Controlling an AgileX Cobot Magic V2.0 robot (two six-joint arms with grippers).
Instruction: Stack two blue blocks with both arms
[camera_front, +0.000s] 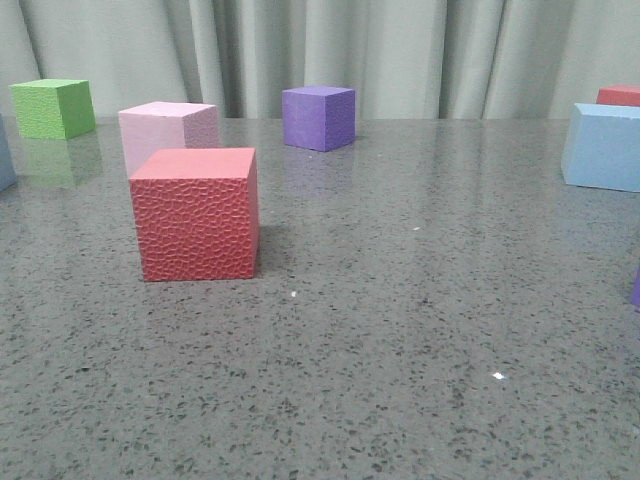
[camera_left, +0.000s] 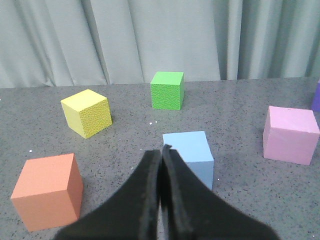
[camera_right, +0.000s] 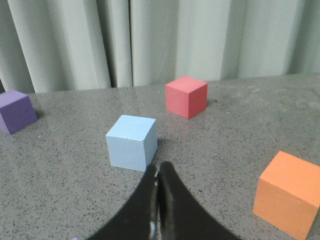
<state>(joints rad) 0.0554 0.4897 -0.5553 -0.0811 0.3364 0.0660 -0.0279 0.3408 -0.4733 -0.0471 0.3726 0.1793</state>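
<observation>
One pale blue block (camera_left: 187, 150) stands on the grey table just beyond my left gripper (camera_left: 162, 150), which is shut and empty; the fingertips overlap the block's near left corner in that view. The other pale blue block (camera_right: 131, 142) stands just beyond my right gripper (camera_right: 159, 167), also shut and empty. In the front view a pale blue block (camera_front: 603, 147) stands at the far right, and a blue sliver (camera_front: 3, 150) shows at the left edge. Neither gripper shows in the front view.
Front view: a red cube (camera_front: 195, 215) with a pink cube (camera_front: 168, 128) behind it, a green cube (camera_front: 52, 108) and a purple cube (camera_front: 318, 117). Left wrist view: yellow (camera_left: 86, 112), green (camera_left: 167, 90), pink (camera_left: 291, 134) and salmon (camera_left: 47, 192) cubes. Right wrist view: red (camera_right: 186, 96), purple (camera_right: 16, 111) and orange (camera_right: 287, 192) cubes.
</observation>
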